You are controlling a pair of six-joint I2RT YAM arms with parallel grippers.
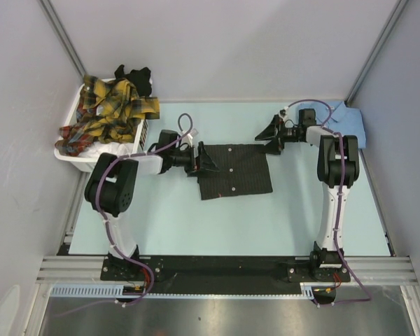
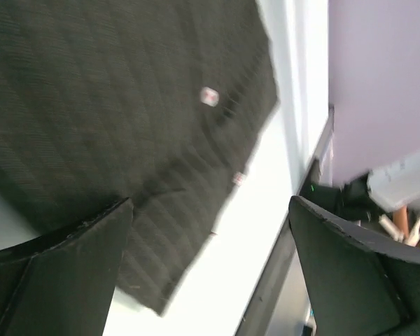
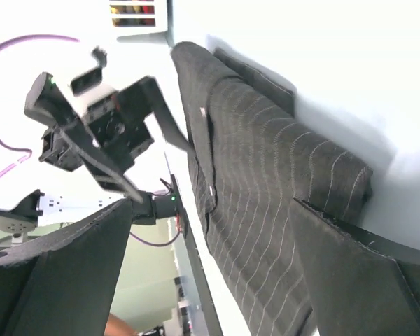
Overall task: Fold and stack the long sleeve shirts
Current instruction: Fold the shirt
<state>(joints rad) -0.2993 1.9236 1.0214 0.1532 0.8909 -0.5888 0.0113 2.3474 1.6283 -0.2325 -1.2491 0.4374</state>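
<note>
Black pinstripe shirt (image 1: 234,170) lies mid worktop (image 1: 217,217), flat and already down to a compact rectangle, so we read the fold as done or nearly done. Left end effector (image 1: 201,159) sits at the shirt's left edge and right end effector (image 1: 271,133) hovers just off its far right corner. Both have their jaws spread wide and hold nothing. Plaid shirts (image 1: 108,112) are heaped in the basket (image 1: 70,152) at far left, and a blue shirt (image 1: 350,122) lies in the far right corner behind the right arm. We judge the stacking step is next. That calls for pinching the folded bundle at two edges without letting the layers slide, then carrying it over to the blue shirt; otherwise a plaid one has to come out of the basket. The top view gives the whole layout but not the layers. The right wrist view shows the thick doubled edge, the pinstripes and the left end effector across the cloth. The left wrist view, blurred, shows a pale button (image 2: 208,96) and the shirt's near edge between its own fingers. Basket and blue shirt show clearly only from the top.
</note>
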